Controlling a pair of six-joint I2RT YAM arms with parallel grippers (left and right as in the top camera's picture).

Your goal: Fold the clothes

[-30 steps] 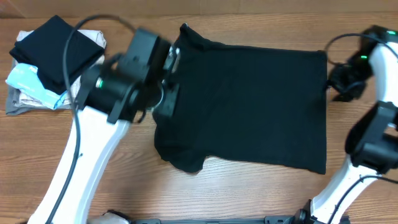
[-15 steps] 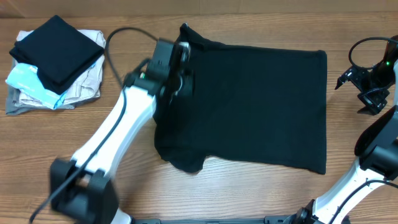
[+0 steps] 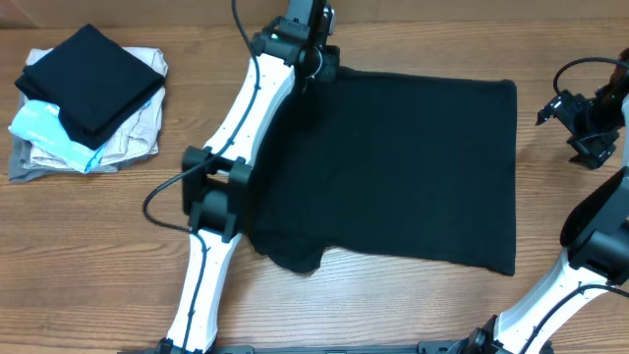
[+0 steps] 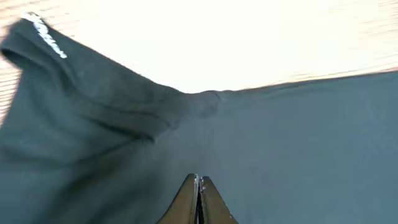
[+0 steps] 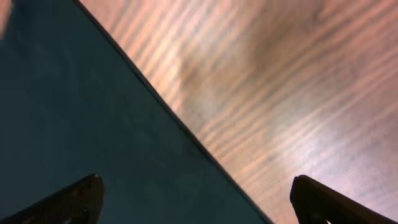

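Across the table we see the black shirt lying almost flat, folding barely begun we judge, left end effector shut on nothing over its far corner, right end effector spread wide, empty, beside its opposite edge.

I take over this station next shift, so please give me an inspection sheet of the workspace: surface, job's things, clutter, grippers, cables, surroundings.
Surface: wooden table, grain visible.
Job's things: black shirt spread flat, rumpled at its near left corner, not yet folded.
Clutter: pile of folded garments at the far left, a black one on top, apart from the shirt.
Grippers: left gripper shut over the shirt's far left corner; whether it pinches fabric cannot be told. Right gripper open near the shirt's right edge, holding nothing.
Cables: black cable loops beside the left arm; another arcs at the right arm.
Surroundings: nothing seen.
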